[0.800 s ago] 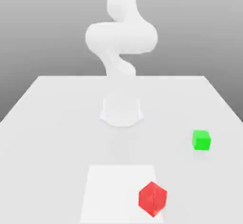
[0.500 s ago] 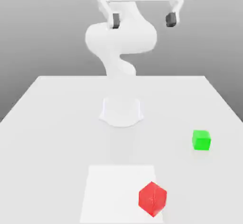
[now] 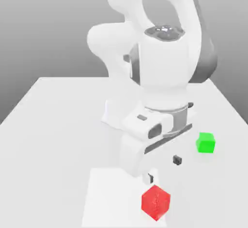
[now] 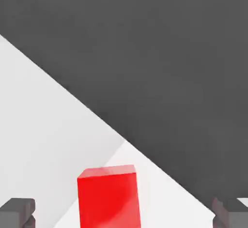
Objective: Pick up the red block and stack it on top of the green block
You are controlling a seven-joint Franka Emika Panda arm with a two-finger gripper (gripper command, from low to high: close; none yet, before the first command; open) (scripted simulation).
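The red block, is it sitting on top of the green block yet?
No, the red block rests on the table by itself, apart from the green block farther back on the exterior view's right.

The small bright red matte cube sits on the pale white bench, between the tool's two dark, widely parted fingertips, touching neither.

Even, diffuse illumination throughout; no distinct light source apparent. White table and white arm rendered bright, with low contrast against each other. Backdrop graded from lighter grey above to darker grey near table level. Faint soft shadow beneath green block. Mild sheen on red block in hand view. No glare, no edge distortion; slight softness overall.
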